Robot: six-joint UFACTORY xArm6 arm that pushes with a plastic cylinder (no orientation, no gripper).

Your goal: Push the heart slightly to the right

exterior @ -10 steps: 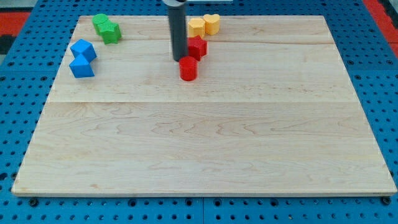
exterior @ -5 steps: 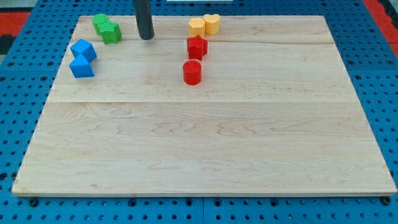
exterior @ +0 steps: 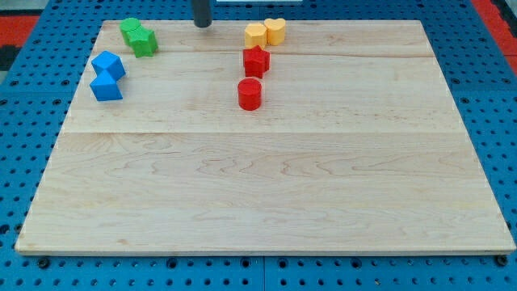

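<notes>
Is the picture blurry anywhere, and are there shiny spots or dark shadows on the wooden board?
In the camera view, the light wooden board looks evenly lit, with no strong glare and only faint shadows beside the blocks; the red cylinder block and blue blocks look sharp; the dark rod, my tip, is cut off by the view's top edge, slightly soft.

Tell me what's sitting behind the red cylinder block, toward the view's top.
Behind the red cylinder block sits a red star-like block, slightly apart. Nothing covers either; my tip is far off, up-left.

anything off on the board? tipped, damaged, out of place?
Nothing stands out. All blocks sit flat on the board, grouped near the view's top. My tip is at the top edge, left of the yellow heart, touching nothing.
</notes>
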